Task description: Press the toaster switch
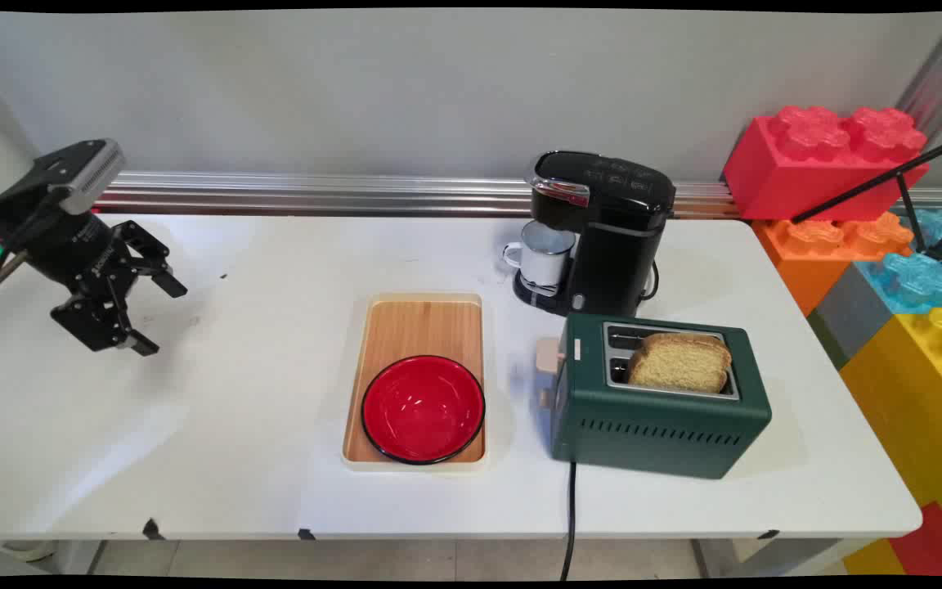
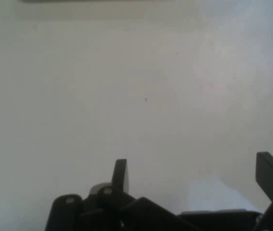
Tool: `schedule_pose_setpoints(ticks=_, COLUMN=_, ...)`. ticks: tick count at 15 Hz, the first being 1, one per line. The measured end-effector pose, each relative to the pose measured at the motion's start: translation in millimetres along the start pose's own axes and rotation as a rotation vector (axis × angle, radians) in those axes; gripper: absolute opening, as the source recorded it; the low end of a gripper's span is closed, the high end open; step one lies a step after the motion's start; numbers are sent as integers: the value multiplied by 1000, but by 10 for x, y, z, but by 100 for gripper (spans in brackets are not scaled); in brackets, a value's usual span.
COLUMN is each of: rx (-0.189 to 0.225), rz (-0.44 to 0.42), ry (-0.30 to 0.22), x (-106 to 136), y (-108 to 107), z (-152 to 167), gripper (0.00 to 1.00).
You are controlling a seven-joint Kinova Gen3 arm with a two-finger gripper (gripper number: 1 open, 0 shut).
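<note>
Bread (image 1: 678,362) stood in the green toaster's (image 1: 659,417) slot; a red bowl (image 1: 423,408) sat on the wooden tray (image 1: 414,327), a white mug (image 1: 544,254) under the coffee maker (image 1: 614,225). Far left, the gripper (image 1: 162,316) hung spread wide, empty.

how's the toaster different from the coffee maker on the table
The toaster is dark green, low and boxy; the coffee maker is black and taller. The toaster holds bread in its slot; the coffee maker has a white mug under its spout. The toaster sits nearer the camera. Both stand on the table's right side.

Gripper (image 1: 157,317) agape above bare table (image 1: 258,393)
</note>
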Motion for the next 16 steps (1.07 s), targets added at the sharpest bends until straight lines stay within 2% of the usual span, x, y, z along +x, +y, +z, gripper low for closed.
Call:
schedule_pose_setpoints(ticks=3, rx=-24, rz=4, ry=38, x=66, y=8, z=2, gripper=100)
schedule_pose_setpoints(ticks=5, rx=-37, rz=2, ry=102, x=188, y=-9, z=-9, gripper=100)
schedule_pose_setpoints(ticks=10, rx=-74, rz=15, ry=327, x=651, y=-52, z=-90, gripper=100)
schedule_pose_setpoints(ticks=16, rx=-98, rz=48, ry=474, x=939, y=-82, z=-133, gripper=100)
